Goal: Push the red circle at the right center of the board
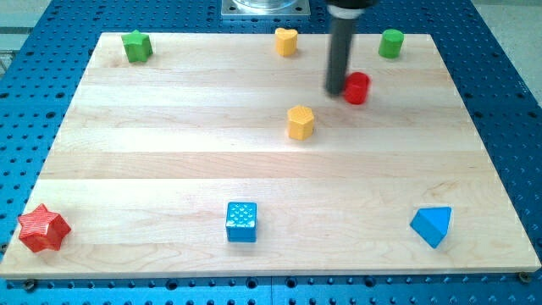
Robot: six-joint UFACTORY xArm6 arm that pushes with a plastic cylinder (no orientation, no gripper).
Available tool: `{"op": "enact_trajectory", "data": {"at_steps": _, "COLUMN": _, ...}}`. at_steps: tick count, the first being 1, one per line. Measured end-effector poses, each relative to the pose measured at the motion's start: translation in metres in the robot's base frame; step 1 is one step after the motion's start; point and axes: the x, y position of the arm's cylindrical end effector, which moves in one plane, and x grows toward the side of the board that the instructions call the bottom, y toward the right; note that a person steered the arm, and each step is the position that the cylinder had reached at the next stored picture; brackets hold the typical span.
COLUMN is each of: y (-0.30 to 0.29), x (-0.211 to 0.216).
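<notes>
My tip sits just at the view's left edge of the red circle, touching or nearly so, in the upper middle of the counter. The right-center goal lies rightward and lower, so pushing from this side looks suitable. There is no claw, only the bare rod.

A wooden board lies on a blue perforated table. Along its top edge: green star, yellow heart, green cylinder. A yellow hexagon sits mid-board. Along the bottom: red star, blue cube, blue triangle.
</notes>
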Motion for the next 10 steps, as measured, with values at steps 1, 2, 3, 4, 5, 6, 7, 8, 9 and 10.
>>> {"op": "enact_trajectory", "data": {"at_steps": 1, "y": 0.040, "x": -0.017}}
{"op": "enact_trajectory", "data": {"at_steps": 2, "y": 0.059, "x": -0.030}}
{"op": "enact_trajectory", "data": {"at_steps": 3, "y": 0.089, "x": 0.030}}
{"op": "enact_trajectory", "data": {"at_steps": 4, "y": 0.118, "x": 0.085}}
{"op": "enact_trajectory", "data": {"at_steps": 5, "y": 0.127, "x": 0.062}}
{"op": "enact_trajectory", "data": {"at_steps": 6, "y": 0.120, "x": 0.019}}
{"op": "enact_trajectory", "data": {"at_steps": 7, "y": 0.069, "x": 0.015}}
{"op": "enact_trajectory", "data": {"at_steps": 8, "y": 0.038, "x": 0.014}}
{"op": "enact_trajectory", "data": {"at_steps": 9, "y": 0.041, "x": 0.070}}
{"op": "enact_trajectory", "data": {"at_steps": 10, "y": 0.067, "x": 0.085}}
